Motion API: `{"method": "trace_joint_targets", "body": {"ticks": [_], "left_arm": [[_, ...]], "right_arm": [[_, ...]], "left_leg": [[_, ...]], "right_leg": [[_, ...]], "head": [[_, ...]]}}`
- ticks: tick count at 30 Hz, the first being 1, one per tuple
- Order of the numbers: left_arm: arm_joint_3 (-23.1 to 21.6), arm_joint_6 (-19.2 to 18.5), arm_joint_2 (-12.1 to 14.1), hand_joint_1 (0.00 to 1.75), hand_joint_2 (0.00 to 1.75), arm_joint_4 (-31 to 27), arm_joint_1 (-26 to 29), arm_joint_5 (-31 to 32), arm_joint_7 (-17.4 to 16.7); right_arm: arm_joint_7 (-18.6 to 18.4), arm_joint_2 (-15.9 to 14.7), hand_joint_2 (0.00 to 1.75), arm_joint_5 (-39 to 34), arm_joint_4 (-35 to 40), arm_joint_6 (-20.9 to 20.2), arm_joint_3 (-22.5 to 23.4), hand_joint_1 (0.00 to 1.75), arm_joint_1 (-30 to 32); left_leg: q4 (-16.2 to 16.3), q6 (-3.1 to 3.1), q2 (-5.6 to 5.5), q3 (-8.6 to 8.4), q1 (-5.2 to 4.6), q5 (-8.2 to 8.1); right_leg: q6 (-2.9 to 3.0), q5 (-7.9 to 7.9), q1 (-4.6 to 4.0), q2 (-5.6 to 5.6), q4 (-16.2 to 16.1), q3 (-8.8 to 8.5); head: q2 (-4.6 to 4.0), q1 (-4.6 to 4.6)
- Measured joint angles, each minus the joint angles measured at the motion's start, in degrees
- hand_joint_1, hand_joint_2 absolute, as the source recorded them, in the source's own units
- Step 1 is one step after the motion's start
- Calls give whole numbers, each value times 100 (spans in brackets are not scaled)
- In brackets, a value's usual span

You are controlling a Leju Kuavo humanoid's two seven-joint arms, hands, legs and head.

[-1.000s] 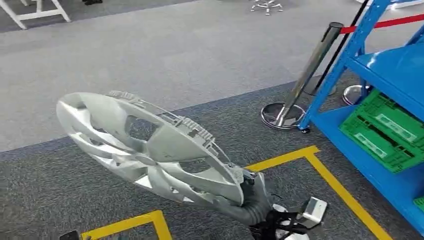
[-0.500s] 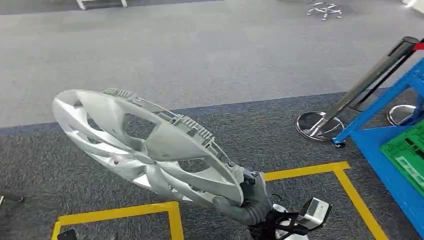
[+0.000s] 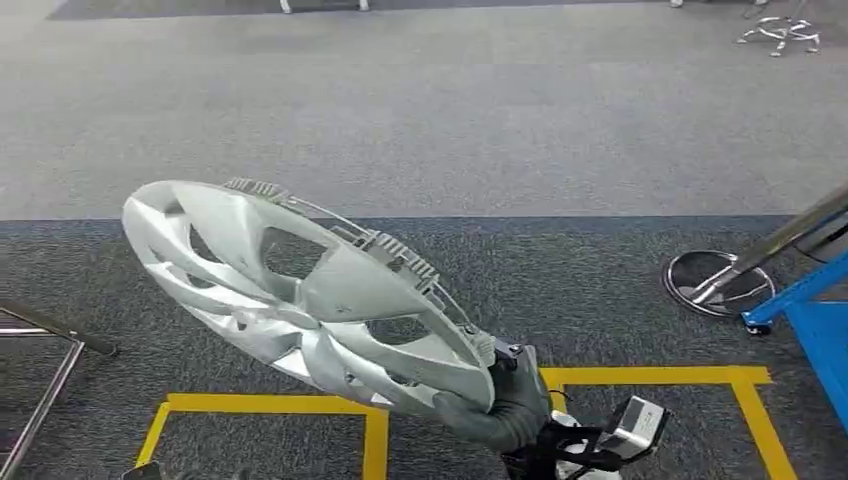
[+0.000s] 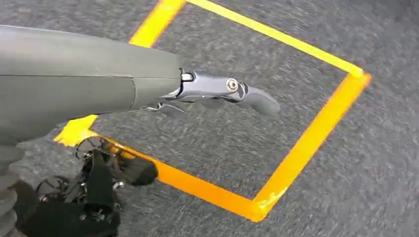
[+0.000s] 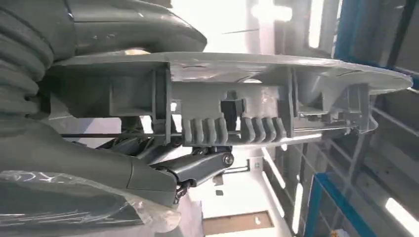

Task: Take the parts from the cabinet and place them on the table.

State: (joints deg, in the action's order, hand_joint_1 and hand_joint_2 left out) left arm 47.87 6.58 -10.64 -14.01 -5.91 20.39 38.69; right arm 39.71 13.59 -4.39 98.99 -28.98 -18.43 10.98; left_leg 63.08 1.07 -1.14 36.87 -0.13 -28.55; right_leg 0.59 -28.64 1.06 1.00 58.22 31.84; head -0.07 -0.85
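Currently we carry the silver wheel cover (image 3: 300, 295) in our right hand (image 3: 500, 400), held by its rim out over the dark carpet (image 3: 560, 270), tilted with the spoked face up and to the left. In the right wrist view we see the rim edge-on, clip teeth along it, the thick grey thumb on one side and the darker fingers (image 5: 197, 165) under the other, so the grip clamps the rim.

We read no brand, label or writing on the wheel cover; the hub centre looks blank from the head view.

Our left hand (image 4: 217, 94) hangs over the floor with nothing in it; fingers lie roughly straight and close together, and we cannot tell how far apart they are from that angle.

Yellow floor tape (image 3: 650, 376) runs in rectangles beneath us. At the right edge a blue shelving frame (image 3: 815, 320) is cut off, only a corner showing, with a chrome stanchion base (image 3: 715, 283) just beside it, its post leaving the picture. A metal frame leg (image 3: 45, 365) is clipped at the left. Much of the right hand is hidden behind the wheel cover.
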Motion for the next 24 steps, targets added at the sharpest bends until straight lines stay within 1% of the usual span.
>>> {"method": "trace_joint_targets", "body": {"ticks": [1, 2, 3, 4, 5, 6, 7, 8, 9, 10, 11, 12, 13, 14, 15, 16, 17, 18, 19, 20, 21, 22, 23, 24], "left_arm": [[0, -9, -2, 0, 175, 0, -6, 0, 7], [0, -22, -7, 0, 175, 0, -2, 0, 7], [0, -22, -13, 0, 175, 0, 4, 4, 9], [0, -22, -13, 0, 175, 0, 16, 2, 9], [0, -22, -13, 0, 175, 0, 27, 0, 9], [0, -22, -13, 0, 175, 0, 32, 0, 9], [0, -22, -13, 0, 175, 0, 32, 0, 9], [0, -22, -13, 0, 175, 0, 27, 4, 9], [0, -22, -20, 0, 175, 0, 18, 7, 9], [0, -22, -20, 0, 175, 0, 11, 7, 9], [0, -22, -17, 0, 175, 2, 22, 9, 9], [0, -22, -13, 0, 175, 2, 33, 9, 9], [0, -22, -9, 0, 175, 2, 37, 9, 9], [0, -6, -11, 0, 175, 2, 48, 22, 13], [0, 54, -2, 0, 175, 0, 35, 69, 20], [-2, 160, -4, 0, 175, 0, 21, 145, 39], [-22, 304, -11, 0, 175, 0, 20, 261, 70], [-46, 396, -11, 0, 175, 2, 23, 332, 83], [-59, 429, -11, 0, 175, 0, 24, 374, 90], [-83, 448, -13, 0, 175, 2, 24, 380, 92], [-107, 468, -13, 0, 175, 0, 24, 391, 92], [-136, 494, -13, 0, 175, 2, 23, 431, 92], [-146, 516, -18, 0, 175, 2, 21, 450, 92], [-149, 522, -24, 0, 175, 2, 12, 474, 87]], "right_arm": [[0, -2, 175, 11, -4, -4, 0, 175, 5], [-2, -2, 175, 28, -18, -11, 0, 175, 5], [-4, -2, 175, 37, -37, -15, 0, 175, 6], [-4, -4, 175, 48, -53, -18, 0, 175, 8], [-4, -7, 175, 74, -63, -24, 0, 175, 5], [-4, -7, 175, 92, -72, -26, -4, 175, 5], [-4, -7, 175, 109, -77, -26, -11, 175, 2], [-4, -7, 175, 114, -85, -26, -20, 175, -5], [-2, -11, 175, 120, -100, -24, -26, 175, -13], [-4, -18, 175, 122, -112, -24, -37, 175, -22], [-2, -26, 175, 122, -129, -22, -55, 175, -25], [-4, -31, 175, 125, -138, -22, -61, 175, -26], [-4, -31, 175, 131, -142, -22, -70, 175, -31], [-9, -37, 175, 142, -153, -17, -83, 175, -58], [-7, -42, 175, 168, -162, 6, -107, 175, -84], [0, -57, 175, 217, -168, 70, -118, 175, -96], [7, -79, 175, 284, -170, 188, -147, 175, -97], [4, -101, 175, 335, -184, 269, -175, 175, -96], [-7, -120, 175, 361, -201, 315, -201, 175, -94], [-13, -146, 175, 378, -221, 348, -221, 175, -93], [-11, -162, 175, 382, -230, 361, -238, 175, -95], [-11, -175, 175, 391, -229, 396, -260, 175, -101], [-9, -184, 175, 398, -232, 448, -295, 175, -117], [-7, -199, 175, 407, -243, 492, -321, 175, -141]], "left_leg": [[468, 18, 47, 222, 21, -232], [965, 37, 50, 457, 42, -432], [1266, 52, 50, 600, 61, -510], [1266, 59, 52, 597, 77, -440], [1034, 61, 62, 483, 82, -270], [592, 56, 96, 256, 84, -27], [26, 41, 190, -45, 82, 225], [-411, 23, 426, -261, 64, 305], [-461, -18, 614, -290, -27, 227], [-462, -61, 513, -268, -25, 246], [-460, -74, 474, -254, -31, 239], [-462, -104, 404, -244, -53, 230], [-517, -153, 324, -269, -38, 256], [-547, -187, 265, -300, -11, 280], [-546, -229, 210, -299, -2, 284], [-545, -264, 159, -293, -2, 284], [-545, -283, 84, -294, -9, 280], [-540, -290, 1, -297, -17, 275], [-538, -295, -92, -303, -26, 272], [-536, -296, -189, -314, -29, 271], [-534, -299, -288, -326, -30, 266], [-522, -286, -387, -344, -27, 255], [-504, -269, -468, -341, -16, 235], [-474, -241, -520, -310, -34, 219]], "right_leg": [[16, -11, -10, -96, 0, 0], [26, -19, -11, -198, 0, 2], [25, -27, -12, -285, 1, 3], [21, -39, -13, -361, 1, -5], [13, -52, -13, -431, 1, -13], [1, -65, -13, -493, 1, -33], [-22, -82, -13, -560, 1, -62], [-50, -105, -19, -612, 0, -88], [-83, -124, -70, -660, 5, -85], [-106, -127, -67, -696, 1, -88], [-130, -139, -65, -741, -2, -103], [-159, -139, -47, -800, -28, -129], [-211, -170, -37, -849, -29, -162], [-240, -240, -12, -575, 44, -107], [-229, -391, -6, -335, 285, 17], [-225, -598, -3, -204, 717, 233], [-226, -815, -8, -141, 1257, 506], [-222, -942, -19, -117, 1700, 755], [-207, -909, -25, -110, 1875, 897], [-188, -722, -35, -104, 1749, 888], [-166, -448, -41, -81, 1388, 763], [-136, -116, -41, 5, 843, 538], [-122, 157, -32, 247, 308, 325], [-112, 78, -1, 529, 166, 249]], "head": [[0, 0], [0, -2], [0, -2], [0, -2], [0, 2], [0, -2], [0, -2], [0, -2], [0, -2], [0, 18], [0, 2], [0, 13], [0, -2], [0, 15], [0, 24], [0, 53], [0, 59], [0, 59], [0, 59], [0, 57], [0, 61], [0, 61], [0, 61], [0, 44]]}}
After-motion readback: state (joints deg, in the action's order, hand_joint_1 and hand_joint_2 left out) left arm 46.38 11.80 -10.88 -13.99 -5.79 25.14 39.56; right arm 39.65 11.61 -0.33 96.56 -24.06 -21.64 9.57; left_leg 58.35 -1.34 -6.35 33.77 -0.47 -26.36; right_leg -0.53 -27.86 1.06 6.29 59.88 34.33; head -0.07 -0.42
